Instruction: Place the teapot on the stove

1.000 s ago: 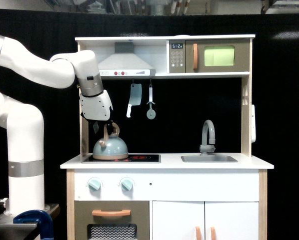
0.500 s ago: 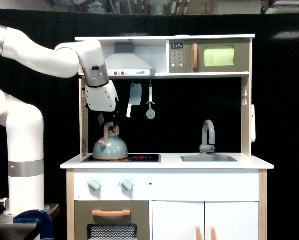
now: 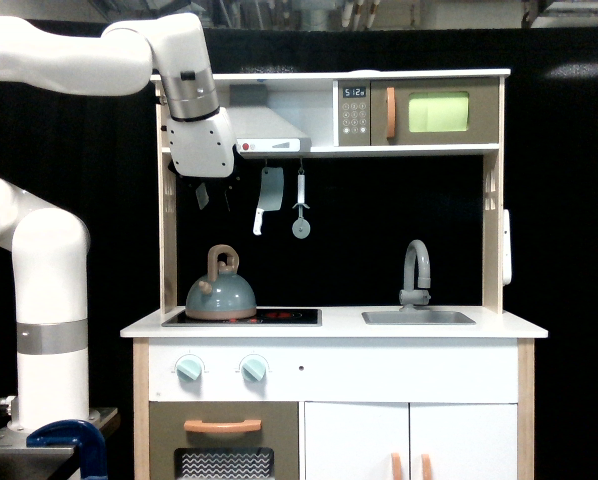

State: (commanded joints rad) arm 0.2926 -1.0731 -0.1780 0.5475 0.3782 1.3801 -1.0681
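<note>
Since the earlier frames the arm has lifted away from the teapot (image 3: 220, 293): a second ago the gripper (image 3: 212, 192) was down at the tan loop handle, half a second ago it hung just above it, and now it sits well above, up at the level of the range hood (image 3: 262, 128) and apart from the pot. The teapot itself has not shifted; it stands upright on the stove (image 3: 279, 317), on the part of the black panel toward the exterior view's left, its tan base rim resting on the glossy surface and its handle pointing straight up. Faint red burner markings show on the bare part of the cooktop beside it. The dark fingers hang below the white wrist with nothing between them; they look parted, though they are small and dark against the black backdrop, so how wide they stand cannot be told for sure. A toy cleaver (image 3: 268, 198) and a small round utensil (image 3: 301, 209) hang from the rail under the hood, just toward the exterior view's right of the gripper. Further right, the grey faucet (image 3: 415, 271) rises over the sink basin (image 3: 418, 318), and a toy microwave (image 3: 420, 112) occupies the top shelf.
</note>
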